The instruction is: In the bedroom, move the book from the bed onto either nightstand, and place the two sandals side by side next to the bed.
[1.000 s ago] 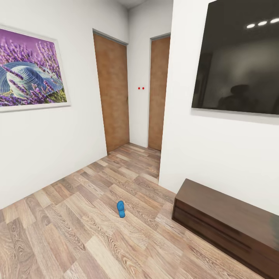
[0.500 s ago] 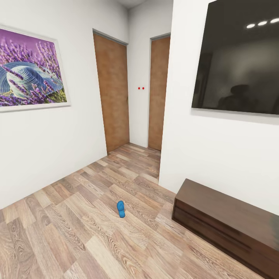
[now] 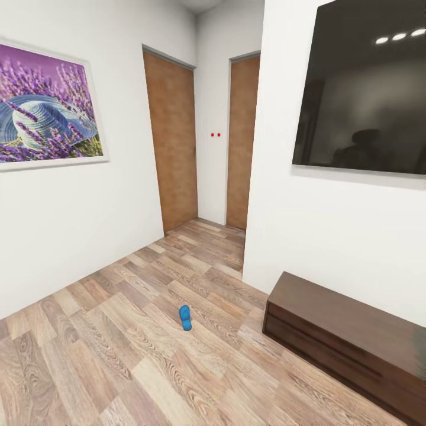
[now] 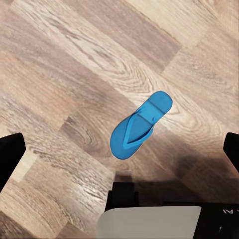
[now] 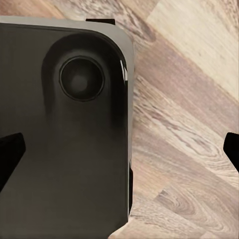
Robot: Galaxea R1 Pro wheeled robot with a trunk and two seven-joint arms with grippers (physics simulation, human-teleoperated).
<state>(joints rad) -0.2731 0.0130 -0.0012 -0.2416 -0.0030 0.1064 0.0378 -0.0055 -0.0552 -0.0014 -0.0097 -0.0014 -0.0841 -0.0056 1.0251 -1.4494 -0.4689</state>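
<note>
Head view: one blue sandal (image 3: pixel 186 318) lies flat on the wood-plank floor (image 3: pixel 118 355), out in the open, well apart from the long dark cabinet (image 3: pixel 349 340) against the white wall. Above the cabinet hangs a black wall screen (image 3: pixel 364 89). Lavender picture (image 3: pixel 47 106) on the other wall, two brown doors (image 3: pixel 173 142) in the corner behind.

Left wrist view: a blue sandal (image 4: pixel 140 124) on the floor directly under the left hand (image 4: pixel 119 152), sitting between the two dark fingertips (image 4: pixel 10 154) that show at the frame edges. Fingers spread wide, nothing between them touching; the sandal lies at an angle to the line between the tips (strap side up). Part of the robot's own body (image 4: pixel 149 221) sits just beside the sandal's rounded end.

Right wrist view: right hand (image 5: pixel 119 154) also spread wide, fingertips (image 5: pixel 11 152) at the frame edges, holding nothing. Below it a glossy dark-grey robot part (image 5: pixel 64 124) with a round recess, and bare plank floor past that.
</note>
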